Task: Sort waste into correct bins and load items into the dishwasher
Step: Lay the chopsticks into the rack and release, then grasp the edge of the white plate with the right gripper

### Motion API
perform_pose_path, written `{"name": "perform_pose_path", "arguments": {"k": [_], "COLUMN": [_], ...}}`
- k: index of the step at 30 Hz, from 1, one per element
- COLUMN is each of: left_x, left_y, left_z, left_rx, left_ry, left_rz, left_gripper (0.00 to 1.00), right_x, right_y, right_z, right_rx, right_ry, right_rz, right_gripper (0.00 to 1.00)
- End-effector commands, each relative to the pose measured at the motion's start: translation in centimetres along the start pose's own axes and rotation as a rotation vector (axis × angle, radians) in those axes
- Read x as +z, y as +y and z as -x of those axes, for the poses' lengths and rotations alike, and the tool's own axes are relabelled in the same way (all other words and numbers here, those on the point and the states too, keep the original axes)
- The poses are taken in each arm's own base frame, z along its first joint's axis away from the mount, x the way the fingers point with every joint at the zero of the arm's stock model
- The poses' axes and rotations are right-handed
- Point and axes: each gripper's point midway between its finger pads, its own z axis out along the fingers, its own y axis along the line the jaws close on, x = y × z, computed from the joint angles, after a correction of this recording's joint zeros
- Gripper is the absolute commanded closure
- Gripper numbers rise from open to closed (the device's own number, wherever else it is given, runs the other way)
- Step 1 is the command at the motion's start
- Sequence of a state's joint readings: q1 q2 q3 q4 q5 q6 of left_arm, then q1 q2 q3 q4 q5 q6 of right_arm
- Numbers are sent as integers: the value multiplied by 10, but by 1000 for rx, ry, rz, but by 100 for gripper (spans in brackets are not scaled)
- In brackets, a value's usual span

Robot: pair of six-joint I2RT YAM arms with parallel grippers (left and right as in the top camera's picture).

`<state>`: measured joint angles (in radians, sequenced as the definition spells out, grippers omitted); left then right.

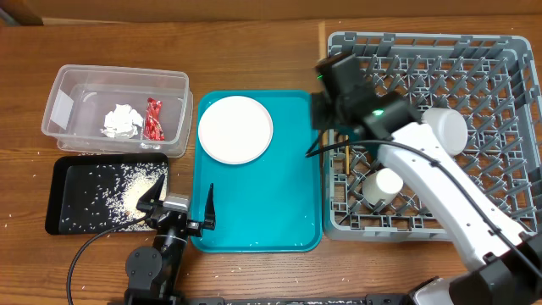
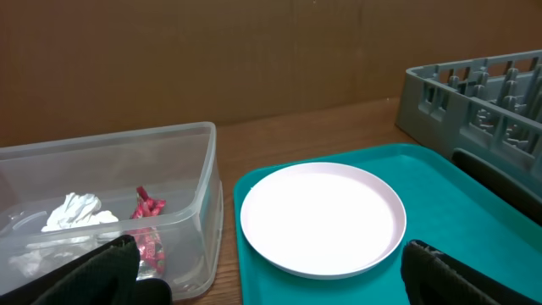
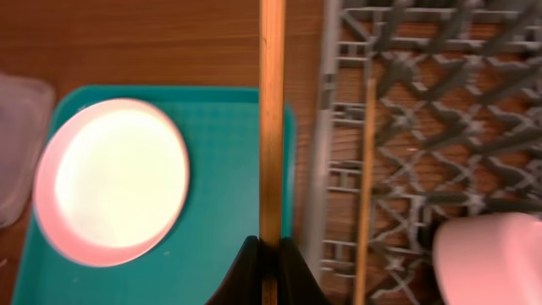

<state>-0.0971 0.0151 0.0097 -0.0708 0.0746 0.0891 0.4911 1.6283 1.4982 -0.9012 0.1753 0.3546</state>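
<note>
Wooden chopstick (image 3: pixel 272 127), clamped in right claw (image 3: pixel 271 254)

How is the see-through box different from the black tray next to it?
The clear tub is see-through with tall walls; the black tray is dark and shallow. The tub holds a tissue wad and a red wrapper; the tray holds loose rice. Both are rectangles, left of the teal tray.

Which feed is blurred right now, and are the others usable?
Right wrist view is soft throughout: the plate has a smeared pinkish rim, the rack lattice is fuzzy, and the held chopstick is readable. Overhead and left wrist views are sharp and evenly lit.
</note>
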Motion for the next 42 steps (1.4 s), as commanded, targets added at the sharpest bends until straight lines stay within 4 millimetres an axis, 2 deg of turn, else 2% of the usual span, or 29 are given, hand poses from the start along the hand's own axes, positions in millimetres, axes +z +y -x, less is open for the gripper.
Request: {"name": "perform_pose_path", "arguments": {"k": [1, 6, 9, 10, 11, 14, 16, 17, 18, 20, 24, 26, 27, 31, 35, 37, 40, 42], "left_x": [0, 0, 0, 0, 0, 0, 0, 0, 0, 0, 0, 0, 0, 0, 0, 0, 0, 0], "left_y": [3, 3, 3, 3, 3, 3, 3, 3, 3, 3, 3, 3, 3, 3, 3, 3, 3, 3], "left_z": [-1, -1, -1, -1, -1, -1, -1, -1, -1, -1, -1, -1, -1, -1, -1, -1, -1, -1], "left_rx": [9, 9, 9, 9, 9, 9, 9, 9, 9, 9, 9, 9, 9, 9, 9, 9, 9, 9], "left_ry": [-3, -3, -3, -3, -3, -3, -3, -3, -3, -3, -3, -3, -3, -3, -3, -3, -3, -3], "left_rz": [13, 13, 13, 13, 13, 13, 13, 13, 13, 13, 13, 13, 13, 13, 13, 13, 13, 13], "left_gripper": [0, 0, 0, 0, 0, 0, 0, 0, 0, 0, 0, 0, 0, 0, 0, 0, 0, 0], "right_x": [22, 62, 62, 55, 47, 17, 8, 6, 5, 18, 51, 69, 91, 131, 162, 169, 168, 163], "right_y": [-31, -42, -43, -40, -35, 4, 39, 49, 74, 100, 125, 127, 119, 107, 103, 102, 99, 99], "right_z": [-12, -51, -51, -42, -36, -25, -28, -30, -35, -42, -52, -53, -55, -68, -96, -106, -111, -106], "right_rx": [-5, -46, -37, -34, -36, -54, -71, -76, -43, 34, 70, 74, 134, 196, 182, 174, 172, 176], "right_ry": [68, 227, 227, 200, 174, 112, 115, 120, 137, 153, 172, 160, 155, 187, 256, 279, 297, 290], "right_rz": [-94, -152, -161, -149, -133, 20, 165, 205, 290, 318, 331, 306, 237, 167, 124, 108, 95, 101], "right_gripper": [96, 96, 68, 59, 58, 54, 54, 54, 53, 53, 53, 53, 53, 53, 55, 71, 92, 96]}}
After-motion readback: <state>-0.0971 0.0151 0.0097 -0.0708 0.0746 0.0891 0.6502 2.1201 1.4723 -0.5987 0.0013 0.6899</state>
